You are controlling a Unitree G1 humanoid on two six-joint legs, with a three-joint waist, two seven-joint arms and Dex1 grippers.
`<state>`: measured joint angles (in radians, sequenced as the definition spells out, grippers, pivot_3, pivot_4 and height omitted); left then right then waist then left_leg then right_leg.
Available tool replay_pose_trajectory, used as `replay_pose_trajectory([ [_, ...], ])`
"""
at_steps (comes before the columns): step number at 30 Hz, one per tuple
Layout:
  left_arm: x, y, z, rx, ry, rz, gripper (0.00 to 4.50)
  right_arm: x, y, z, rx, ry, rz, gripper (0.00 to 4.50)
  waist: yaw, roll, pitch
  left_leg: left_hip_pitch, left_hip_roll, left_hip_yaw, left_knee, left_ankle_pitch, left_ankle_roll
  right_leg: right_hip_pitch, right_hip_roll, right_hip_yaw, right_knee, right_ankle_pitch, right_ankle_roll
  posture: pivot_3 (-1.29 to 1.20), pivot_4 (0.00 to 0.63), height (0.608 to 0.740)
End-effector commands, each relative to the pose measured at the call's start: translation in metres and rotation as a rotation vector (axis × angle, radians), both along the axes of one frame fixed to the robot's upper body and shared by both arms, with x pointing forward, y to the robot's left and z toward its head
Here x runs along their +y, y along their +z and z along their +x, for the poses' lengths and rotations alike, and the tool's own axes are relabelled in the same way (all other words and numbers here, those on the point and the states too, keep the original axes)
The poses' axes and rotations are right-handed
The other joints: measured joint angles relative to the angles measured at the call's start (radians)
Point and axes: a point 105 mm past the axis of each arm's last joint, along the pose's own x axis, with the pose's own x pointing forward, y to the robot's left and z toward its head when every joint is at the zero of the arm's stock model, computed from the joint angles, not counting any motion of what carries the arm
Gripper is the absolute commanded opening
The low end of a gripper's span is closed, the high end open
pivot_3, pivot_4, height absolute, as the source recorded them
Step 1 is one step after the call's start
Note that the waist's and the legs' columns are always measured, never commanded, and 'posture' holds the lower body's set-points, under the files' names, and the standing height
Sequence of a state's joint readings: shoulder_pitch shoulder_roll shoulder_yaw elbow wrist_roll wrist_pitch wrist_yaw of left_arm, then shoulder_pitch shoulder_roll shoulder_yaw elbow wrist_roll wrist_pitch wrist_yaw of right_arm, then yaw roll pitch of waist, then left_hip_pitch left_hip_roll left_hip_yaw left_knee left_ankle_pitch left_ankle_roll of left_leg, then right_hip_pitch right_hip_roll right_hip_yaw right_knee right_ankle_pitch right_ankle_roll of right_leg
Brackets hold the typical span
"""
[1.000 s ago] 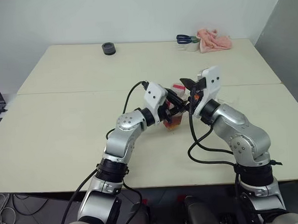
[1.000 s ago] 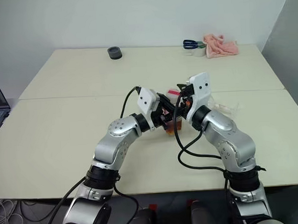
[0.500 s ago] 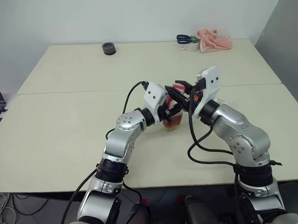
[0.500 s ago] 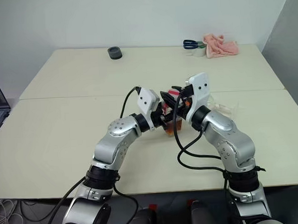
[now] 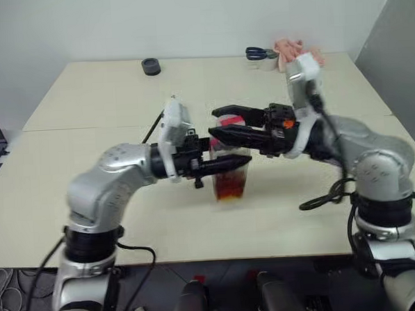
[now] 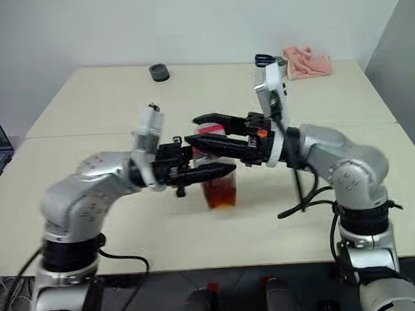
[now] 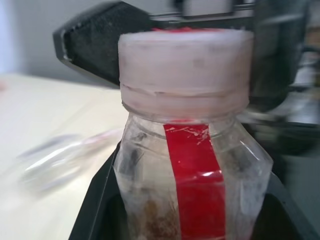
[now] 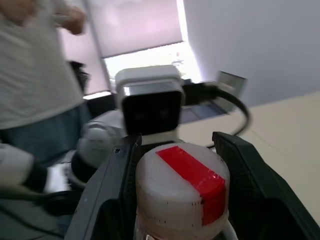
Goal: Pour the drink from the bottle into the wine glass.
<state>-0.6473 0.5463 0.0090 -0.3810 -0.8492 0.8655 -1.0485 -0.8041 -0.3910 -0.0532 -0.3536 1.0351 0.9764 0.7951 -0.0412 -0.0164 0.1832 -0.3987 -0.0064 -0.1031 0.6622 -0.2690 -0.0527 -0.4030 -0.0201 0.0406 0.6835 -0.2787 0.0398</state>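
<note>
Your left hand (image 5: pixel 225 162) is clamped on the body of the bottle (image 5: pixel 229 176), reaching in level from the left. That grip keeps the bottle upright and steady just in front of you, apparently a little clear of the table (image 5: pixel 90 168), though blur makes that hard to confirm. Your right hand (image 5: pixel 221 125) comes in level from the opposite side, with its two fingers set on either side of the cap (image 8: pixel 181 187). In the right wrist view the black pads sit close against the cap's flanks. You appear to be gripping it, but whether the pads truly press is hard to judge. One hand bracing the body while the other takes the top suits unscrewing, so my judgement is that you are at the cap-removal step and pouring has not started.

The bottle is small, clear plastic, slightly scuffed. A red strip (image 7: pixel 199 172) runs up its side and across the pale pinkish cap. The drink (image 6: pixel 220 193) is reddish-brown and fills only the lower part, so the neck is empty and should not spill when the cap comes off.

The wine glass shows as a faint clear shape lying low on the table in the left wrist view, too blurred to place. At the table's far edge sit a dark round object (image 5: pixel 150 66), scissors (image 5: pixel 256 53) and a pink cloth (image 6: pixel 307 60), all well apart from your hands.
</note>
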Motion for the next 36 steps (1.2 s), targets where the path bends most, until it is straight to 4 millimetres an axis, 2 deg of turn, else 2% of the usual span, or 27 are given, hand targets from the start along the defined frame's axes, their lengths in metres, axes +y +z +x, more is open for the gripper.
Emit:
replay_pose_trajectory([
  [1,-0.010,0.008,-0.020,-0.005,-0.154,0.021,1.79,0.003,0.005,-0.015,-0.005,0.115,-0.010,1.97,0.002,0.000,0.000,0.000,0.000,0.000,0.000,0.000,0.000,0.001,0.000,0.000,0.000,0.000,0.000,0.00,0.150,0.740],
  [4,-0.006,0.007,-0.005,-0.042,-0.081,0.036,1.79,-0.007,0.003,-0.009,0.000,0.062,-0.019,1.97,0.003,0.000,0.000,0.000,0.000,0.001,0.000,0.000,0.000,0.000,0.000,0.000,0.000,0.000,0.000,0.00,0.150,0.740],
  [11,0.000,-0.005,0.023,-0.103,0.069,0.064,1.79,-0.044,-0.012,0.006,-0.039,-0.219,-0.056,4.33,0.009,0.000,0.000,-0.001,0.000,0.002,0.000,0.000,0.000,-0.001,0.000,0.001,-0.001,0.000,0.000,0.00,0.150,0.740],
  [12,0.001,-0.007,0.025,-0.114,0.087,0.065,1.79,-0.049,-0.014,0.007,-0.053,-0.265,-0.059,4.44,0.009,0.000,0.000,-0.001,0.000,0.002,0.000,0.000,0.000,-0.001,0.000,0.001,-0.001,0.000,0.000,0.00,0.150,0.740],
  [15,-0.001,-0.006,0.032,-0.127,0.145,0.032,1.79,-0.059,-0.017,0.013,-0.106,-0.430,-0.057,4.44,0.009,0.000,0.000,-0.001,0.000,0.002,0.000,0.000,0.000,-0.002,0.000,0.002,-0.002,0.000,0.000,0.00,0.150,0.740],
  [17,-0.004,-0.004,0.040,-0.155,0.200,0.007,1.79,-0.058,-0.016,0.014,-0.125,-0.511,-0.051,4.44,0.009,0.000,0.000,-0.001,0.000,0.003,0.000,0.000,0.000,-0.002,0.000,0.002,-0.001,0.000,0.000,0.00,0.150,0.740],
  [19,-0.008,-0.002,0.050,-0.199,0.263,-0.021,1.79,-0.053,-0.015,0.019,-0.151,-0.603,-0.040,4.44,0.008,0.000,0.000,-0.001,0.001,0.002,0.000,0.000,0.000,-0.002,0.000,0.002,-0.001,0.000,0.000,0.00,0.150,0.740],
  [22,-0.016,0.006,0.072,-0.259,0.405,-0.108,1.79,-0.042,-0.001,0.023,-0.157,-0.701,0.066,4.44,0.009,0.000,0.000,0.000,0.001,0.002,0.000,0.000,0.000,-0.001,0.000,0.002,-0.001,0.000,0.000,0.00,0.150,0.740],
  [26,-0.027,0.006,0.084,-0.283,0.479,-0.154,1.79,-0.028,0.008,0.023,-0.158,-0.734,0.121,4.44,0.009,0.000,0.000,-0.001,0.000,0.002,0.000,0.000,0.000,-0.002,0.000,0.002,-0.001,0.000,0.000,0.00,0.150,0.740],
  [31,-0.039,0.003,0.083,-0.289,0.460,-0.167,1.79,-0.020,0.004,0.025,-0.169,-0.744,0.102,4.44,0.010,0.000,0.000,-0.002,-0.001,0.002,-0.001,0.000,0.000,-0.002,-0.002,0.002,-0.002,0.000,0.000,0.00,0.150,0.740],
  [36,-0.042,0.002,0.079,-0.293,0.444,-0.163,1.79,-0.023,-0.005,0.031,-0.202,-0.773,0.052,4.44,0.009,0.000,0.000,-0.002,-0.001,0.002,0.000,0.000,0.000,-0.002,-0.001,0.002,-0.001,0.000,0.000,0.00,0.150,0.740],
])
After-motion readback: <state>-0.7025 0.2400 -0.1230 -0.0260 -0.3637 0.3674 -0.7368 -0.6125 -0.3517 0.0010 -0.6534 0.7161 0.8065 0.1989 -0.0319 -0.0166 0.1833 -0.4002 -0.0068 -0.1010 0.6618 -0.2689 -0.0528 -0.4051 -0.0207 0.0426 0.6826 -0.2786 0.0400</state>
